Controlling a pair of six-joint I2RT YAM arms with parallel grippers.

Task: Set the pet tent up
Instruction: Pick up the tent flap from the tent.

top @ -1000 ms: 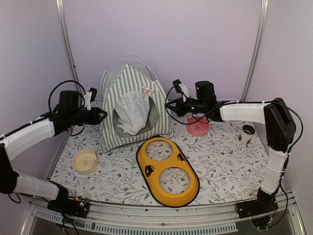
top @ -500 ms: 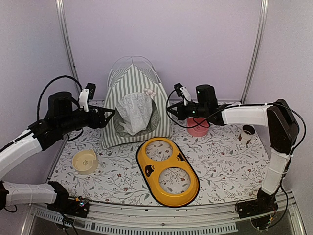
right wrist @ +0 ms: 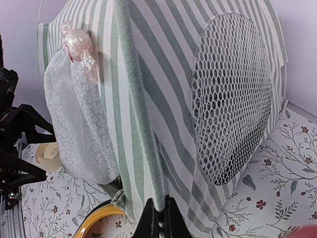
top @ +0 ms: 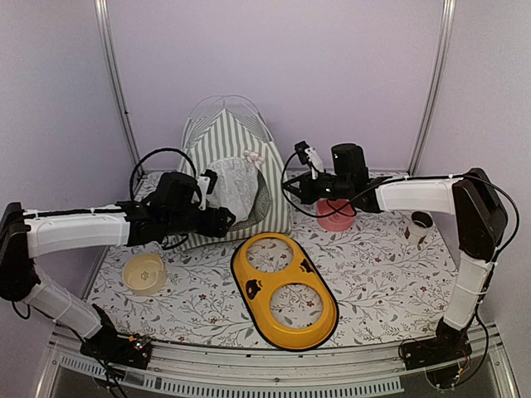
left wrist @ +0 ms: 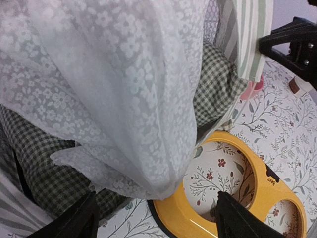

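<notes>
The pet tent stands upright at the back of the table, green-and-white striped, with thin white poles arching over its top. Its white mesh door flap hangs over the entrance, and the checked cushion shows inside. My left gripper is at the front of the entrance, open, with the flap's lower end just above the gap. My right gripper is at the tent's right front corner, shut on the green corner seam. The round grey mesh window faces it.
A yellow double-ring feeder lies right in front of the tent, its rim under my left fingers. A pink bowl sits under the right arm, a cream bowl at the left, and a small cup at the right.
My left arm has swung from the tent's left side round to its front, and its gripper has opened. The tent stands straighter. The right gripper stays shut on the corner.
</notes>
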